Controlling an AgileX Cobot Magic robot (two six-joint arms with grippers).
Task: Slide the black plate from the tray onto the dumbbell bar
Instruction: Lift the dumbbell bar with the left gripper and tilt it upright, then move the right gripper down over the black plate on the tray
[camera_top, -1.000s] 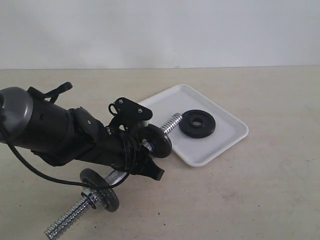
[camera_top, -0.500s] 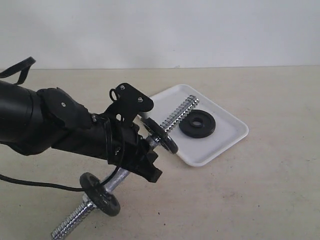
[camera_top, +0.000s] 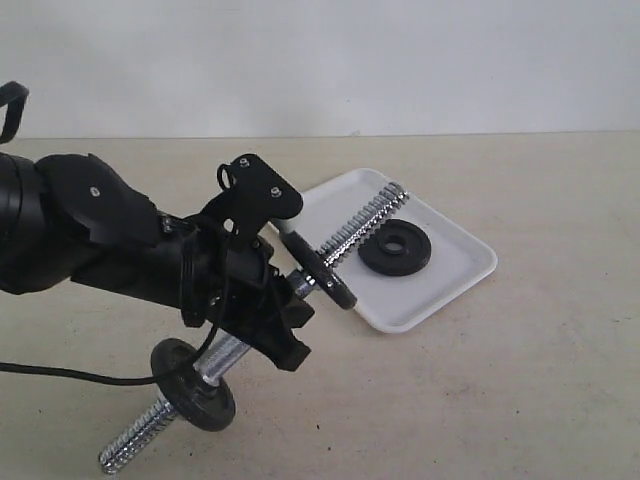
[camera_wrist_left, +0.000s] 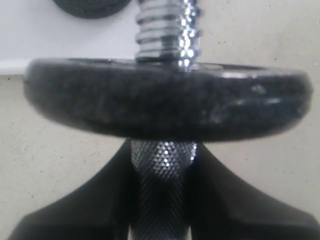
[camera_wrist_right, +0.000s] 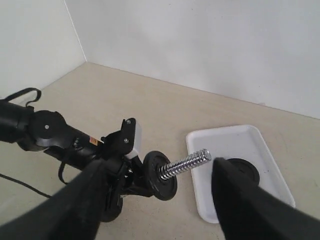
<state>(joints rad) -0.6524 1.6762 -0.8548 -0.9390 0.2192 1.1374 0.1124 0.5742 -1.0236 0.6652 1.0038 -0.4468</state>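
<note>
Threaded end of the dumbbell bar (camera_top: 355, 232) over the tray (camera_top: 455, 275), seemingly just beside the black plate (camera_top: 395, 248); open table (camera_top: 530, 380) rightward

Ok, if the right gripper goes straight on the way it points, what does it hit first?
Likely the dumbbell bar's threaded end, then the disc behind it; depth is unclear.

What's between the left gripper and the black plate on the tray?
Exterior view: a disc mounted on the dumbbell bar, then the bar's threaded end.

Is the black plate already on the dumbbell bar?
No, the black plate lies flat on the tray, apart from the dumbbell bar.
</note>
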